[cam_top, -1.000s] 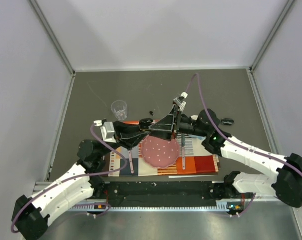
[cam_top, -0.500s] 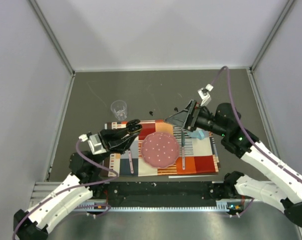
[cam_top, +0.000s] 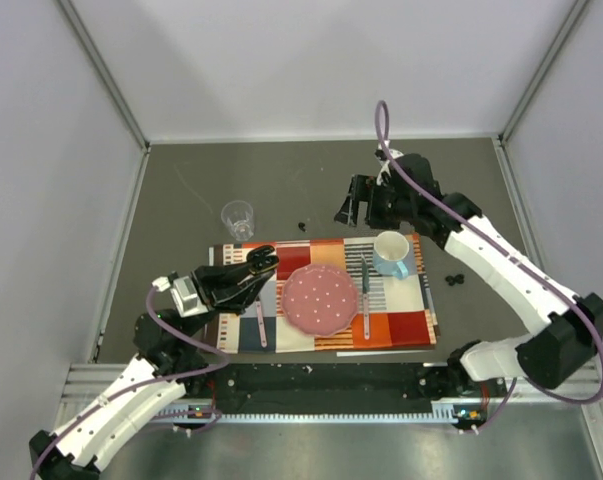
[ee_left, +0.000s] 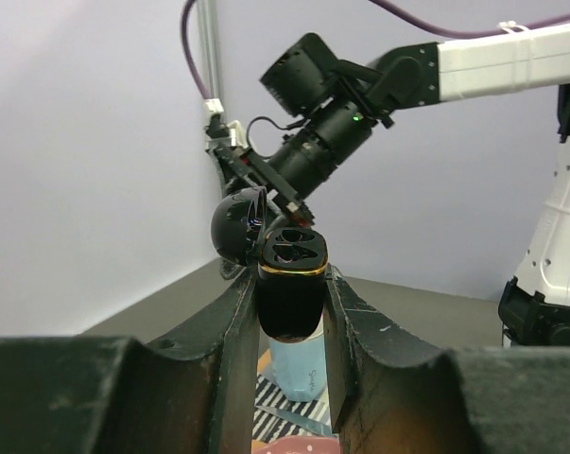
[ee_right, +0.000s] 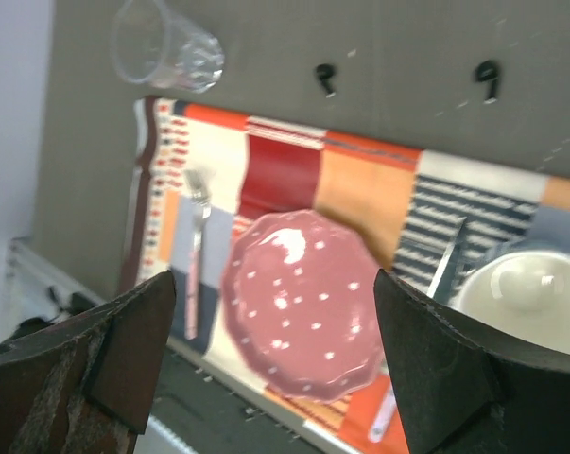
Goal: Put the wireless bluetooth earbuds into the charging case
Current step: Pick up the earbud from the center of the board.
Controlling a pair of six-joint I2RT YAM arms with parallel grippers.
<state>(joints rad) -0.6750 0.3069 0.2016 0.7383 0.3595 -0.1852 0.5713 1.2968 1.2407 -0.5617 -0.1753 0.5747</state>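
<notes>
Since a second ago my right jaws have swung back over the far tabletop (cam_top: 181, 200), spread wide, empty. My left jaws pinch the charging case (ee_left: 289, 284), lid open, aloft. Both earbuds (ee_right: 324, 78) lie beyond the placemat (cam_top: 401, 322).

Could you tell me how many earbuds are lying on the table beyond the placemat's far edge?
2. One earbud lies right of the glass; the other earbud lies farther right, nearer the mug. More could be hidden elsewhere.

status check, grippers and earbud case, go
Left gripper shut on charging case, case open. Right gripper open, empty, raised. Both earbuds loose on table beyond the placemat.
</notes>
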